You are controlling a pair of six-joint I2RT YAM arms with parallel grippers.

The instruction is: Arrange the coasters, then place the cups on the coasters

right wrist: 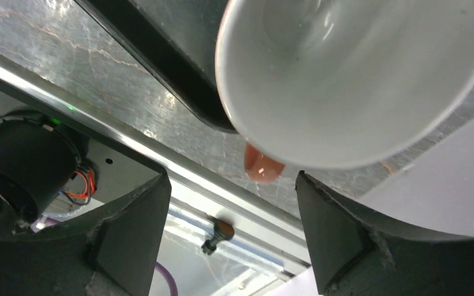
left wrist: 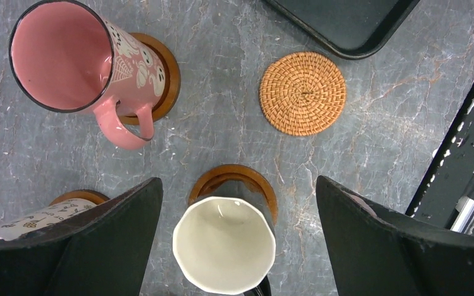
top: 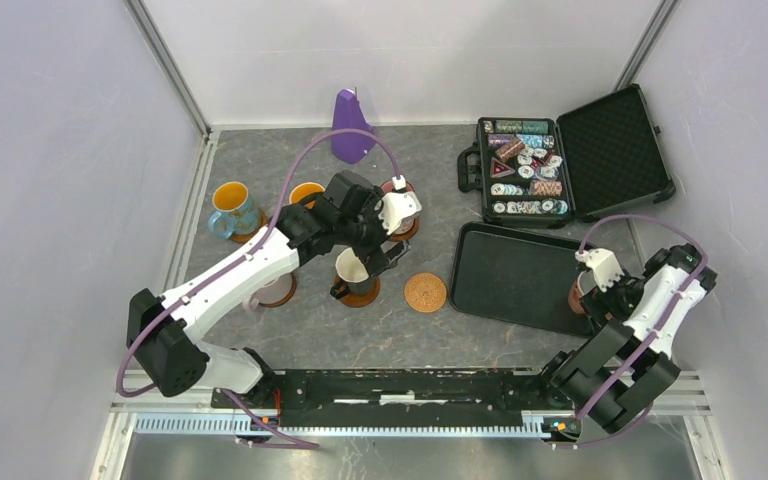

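Your left claw (left wrist: 237,182): fingers wide apart, gripping nothing, over the dark cup (left wrist: 224,243).
Dark cup: upright on a brown coaster (left wrist: 262,188).
Woven coaster (left wrist: 302,92): bare, between that cup and the tray (top: 505,270).
Your right claw (right wrist: 231,177): fingers apart, white-lined cup (right wrist: 358,80) just ahead, by the tray's right edge.

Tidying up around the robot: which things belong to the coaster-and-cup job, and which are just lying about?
Job: woven coaster, brown coasters, pink mug, cream-lined mug, blue mug, white-lined mug.
Lying about: purple cone, poker-chip case, black tray.
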